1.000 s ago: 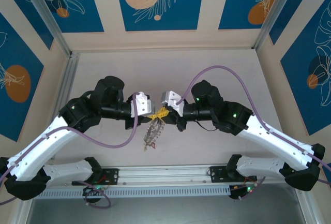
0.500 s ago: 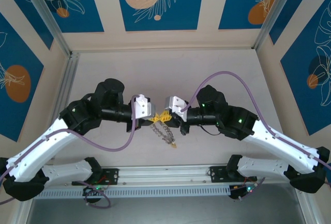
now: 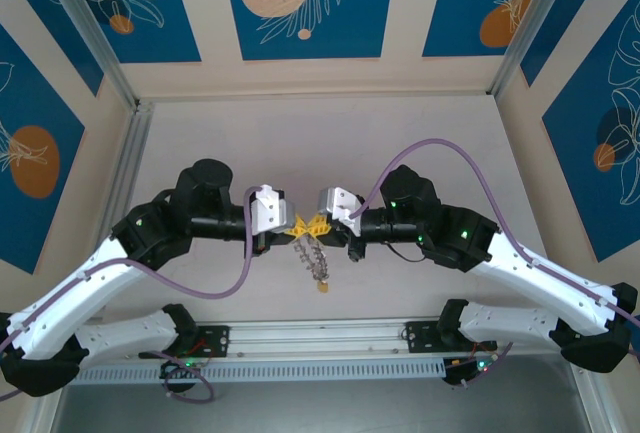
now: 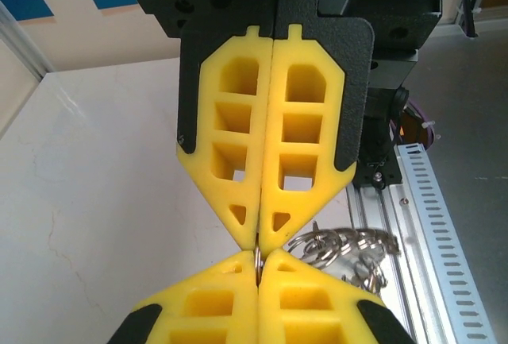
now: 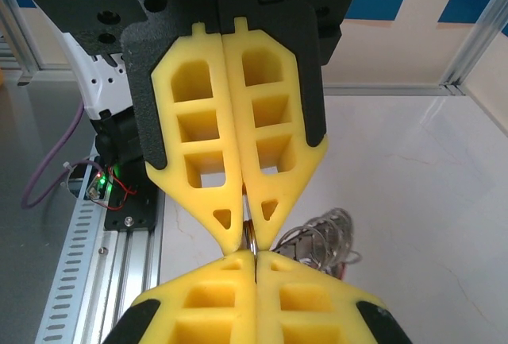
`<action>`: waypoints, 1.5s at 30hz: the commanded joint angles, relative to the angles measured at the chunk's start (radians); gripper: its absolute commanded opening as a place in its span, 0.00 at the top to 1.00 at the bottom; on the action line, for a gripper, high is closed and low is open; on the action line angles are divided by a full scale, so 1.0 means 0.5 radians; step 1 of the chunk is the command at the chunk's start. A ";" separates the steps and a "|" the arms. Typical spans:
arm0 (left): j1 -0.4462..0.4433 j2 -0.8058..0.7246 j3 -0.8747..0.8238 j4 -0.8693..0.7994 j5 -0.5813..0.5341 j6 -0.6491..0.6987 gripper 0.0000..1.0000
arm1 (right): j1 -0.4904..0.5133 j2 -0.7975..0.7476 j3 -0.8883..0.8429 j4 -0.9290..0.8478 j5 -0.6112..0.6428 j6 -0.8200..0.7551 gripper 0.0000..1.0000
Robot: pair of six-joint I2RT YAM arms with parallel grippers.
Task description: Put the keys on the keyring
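Left hand (image 3: 298, 224), right hand (image 3: 320, 223) tight on keyring (image 5: 249, 237), keys (image 3: 316, 264) beneath

The left tool (image 3: 297, 223) and the right tool (image 3: 320, 223) are meeting tip to tip over the middle of the worktop (image 3: 400, 123), left one on the left. The keyring (image 4: 258, 255) is sitting pinched where the tips touch. The keys (image 3: 314, 261) are hanging just below that spot, toward the near edge. A rail (image 3: 320, 335) is running along that edge, in front of the keys.
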 commanded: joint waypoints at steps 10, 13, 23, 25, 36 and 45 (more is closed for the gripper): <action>0.033 0.035 -0.054 0.181 -0.234 -0.027 1.00 | 0.070 -0.104 -0.045 0.284 -0.307 -0.058 1.00; 0.053 0.014 -0.070 0.195 -0.226 -0.029 1.00 | 0.074 -0.124 -0.065 0.297 -0.302 -0.071 1.00; 0.128 -0.066 -0.141 0.308 -0.120 -0.115 1.00 | 0.124 -0.215 -0.167 0.364 -0.232 -0.111 1.00; 0.141 -0.076 -0.154 0.335 -0.098 -0.131 1.00 | 0.134 -0.220 -0.183 0.368 -0.213 -0.111 1.00; 0.200 -0.089 -0.158 0.397 -0.011 -0.178 1.00 | 0.178 -0.335 -0.313 0.461 -0.174 -0.196 0.98; 0.242 -0.090 -0.201 0.497 0.019 -0.246 1.00 | 0.193 -0.368 -0.381 0.521 -0.140 -0.219 0.96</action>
